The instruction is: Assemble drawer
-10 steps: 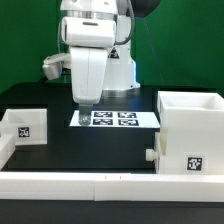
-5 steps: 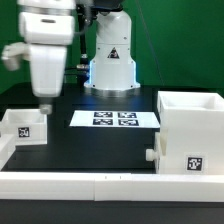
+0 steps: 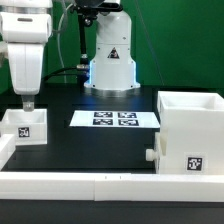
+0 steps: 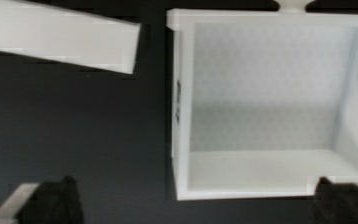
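A small white tray [image 3: 24,124] with a black-and-white tag on its front sits at the exterior view's left. My gripper [image 3: 28,101] hangs just above it, open and empty. In the wrist view the gripper [image 4: 197,205] has its dark fingertips [image 4: 51,200] wide apart. One is over the black table and the other at the far side of the tray [image 4: 265,100], which is seen open from above with its knob [image 4: 297,5] at the picture's edge. A tall white box [image 3: 190,125] with a tag and a small side knob [image 3: 150,157] stands at the exterior view's right.
The marker board [image 3: 115,118] lies mid-table. A low white rail [image 3: 90,185] runs along the front edge and another edges the left side [image 3: 5,148]. A slanted white strip [image 4: 60,40] shows beside the tray in the wrist view. The arm's base [image 3: 110,65] stands at the back.
My gripper has moved from above the marker board to the exterior view's left and is now over the small tray. The parts have not moved.
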Controlling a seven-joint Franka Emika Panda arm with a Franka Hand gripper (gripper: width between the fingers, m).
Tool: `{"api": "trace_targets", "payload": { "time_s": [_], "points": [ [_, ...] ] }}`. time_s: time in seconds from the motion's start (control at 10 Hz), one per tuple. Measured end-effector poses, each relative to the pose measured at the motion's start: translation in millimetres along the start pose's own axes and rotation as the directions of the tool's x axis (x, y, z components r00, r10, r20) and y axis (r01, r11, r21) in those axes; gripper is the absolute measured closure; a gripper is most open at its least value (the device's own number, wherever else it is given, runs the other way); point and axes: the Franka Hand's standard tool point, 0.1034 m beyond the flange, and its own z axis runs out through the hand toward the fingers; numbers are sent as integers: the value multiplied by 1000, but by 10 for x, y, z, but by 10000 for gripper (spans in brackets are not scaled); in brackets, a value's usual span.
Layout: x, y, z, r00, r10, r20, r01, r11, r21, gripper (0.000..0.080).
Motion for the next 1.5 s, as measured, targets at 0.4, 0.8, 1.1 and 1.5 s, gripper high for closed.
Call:
{"api": "trace_targets", "payload": {
  "time_s": [0.4,0.8,1.1,1.5],
  "points": [
    [-46,-532,267,995,62,-81,-56,996,73,151],
    [-129,-440,319,997,70,-31,-71,996,-62,151],
    [-115,-506,427,995,89,-44,-91,995,-44,151],
    [-171,-539,374,997,59,-40,-61,997,-44,151]
  ]
}}
